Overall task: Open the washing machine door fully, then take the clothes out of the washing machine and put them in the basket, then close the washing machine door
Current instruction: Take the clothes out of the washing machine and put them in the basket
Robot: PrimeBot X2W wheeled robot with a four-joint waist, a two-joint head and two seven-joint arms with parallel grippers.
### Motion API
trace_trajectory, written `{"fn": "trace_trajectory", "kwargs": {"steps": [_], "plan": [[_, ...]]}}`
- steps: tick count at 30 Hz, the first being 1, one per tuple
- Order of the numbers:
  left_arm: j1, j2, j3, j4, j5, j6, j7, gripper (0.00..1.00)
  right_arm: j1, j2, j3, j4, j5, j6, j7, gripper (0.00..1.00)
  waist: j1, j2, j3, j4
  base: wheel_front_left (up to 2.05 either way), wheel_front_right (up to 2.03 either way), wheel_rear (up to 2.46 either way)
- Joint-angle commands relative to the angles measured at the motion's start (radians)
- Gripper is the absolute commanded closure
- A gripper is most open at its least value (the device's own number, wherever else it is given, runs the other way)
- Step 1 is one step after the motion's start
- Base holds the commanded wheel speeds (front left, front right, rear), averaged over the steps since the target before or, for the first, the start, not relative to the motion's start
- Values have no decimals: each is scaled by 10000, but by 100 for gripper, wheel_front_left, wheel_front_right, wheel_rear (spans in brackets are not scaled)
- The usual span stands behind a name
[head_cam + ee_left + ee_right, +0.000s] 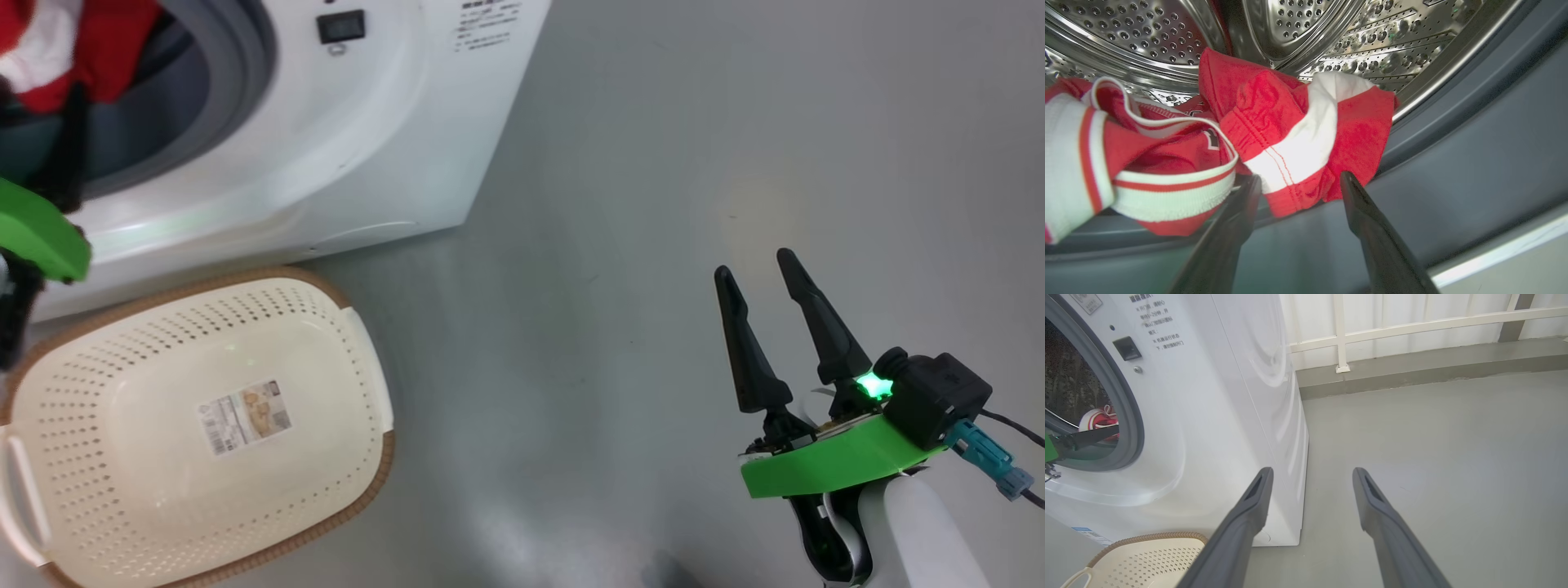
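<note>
Head view: washing machine (392, 122) top left, drum mouth uncovered, so the door step looks done. Left claw (72, 114) reaches into the mouth, up against the red clothes (106, 49). Basket (245, 280) sits on the floor (653, 163) just in front of the machine, w/ only a sticker (245, 416) inside. Right claw (755, 265) is lower right over the floor, fingers apart, holding nothing, well away from the machine.

Left wrist view: inside the steel drum (1372, 36). Left claw's fingers are apart, not clamped. A red fold w/ a white band hangs btw the tips, its hem down by the grey rubber ring (1474, 143). A 2nd garment, red w/ striped bands, lies just beside it on this view's left, touching it.

Right wrist view: right claw apart, pointing along the floor past the machine's front corner. Basket edge at bottom left.

Step in hand, I'd judge: first grab, nothing in the basket yet. To do it well:
- Ease in deeper so the fold sits well btw the fingers, not just at the tips.
- Close on the thick seamed part.
- Lift over the ring's lip before pulling back, so the cloth doesn't snag.
- Watch the 2nd garment: it may trail and drop short of the basket.
</note>
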Motion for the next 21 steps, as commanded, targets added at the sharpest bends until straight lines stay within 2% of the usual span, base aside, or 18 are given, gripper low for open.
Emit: {"fn": "trace_trajectory", "kwargs": {"steps": [1, 7, 17, 18, 19, 20, 21], "plan": [[-383, 590, 200, 46, -134, -19, 9, 0, -45, 29, 240, -293, 60, 16, -49, 0, 0, 0, 276, -285, 0, 0, 0], [-926, 733, -240, 796, -470, -19, -54, 0, -49, 29, 347, -355, 155, 16, -49, 0, 0, 0, 372, -445, 0, 0, 0], [-1343, 723, -1087, 975, -985, -19, -383, 0, -54, 29, 468, -290, 163, 16, -49, 0, 0, 0, 311, -463, 0, 0, 0], [-1379, 707, -1152, 966, -1032, -19, -425, 9, -63, 29, 489, -276, 154, 16, -49, 0, 0, 0, 296, -461, 0, 0, 0], [-1406, 694, -1227, 942, -1069, -19, -467, 51, -69, 29, 503, -260, 146, 16, -49, 0, 0, 0, 278, -459, 0, 0, 0], [-1420, 690, -1296, 930, -1113, -19, -501, 65, -76, 29, 516, -245, 141, 16, -49, 0, 0, 0, 259, -459, 0, 0, 0], [-1432, 689, -1370, 894, -1156, -19, -533, 85, -81, 29, 531, -228, 135, 16, -49, 0, 0, 0, 238, -463, 0, 0, 0]]}}
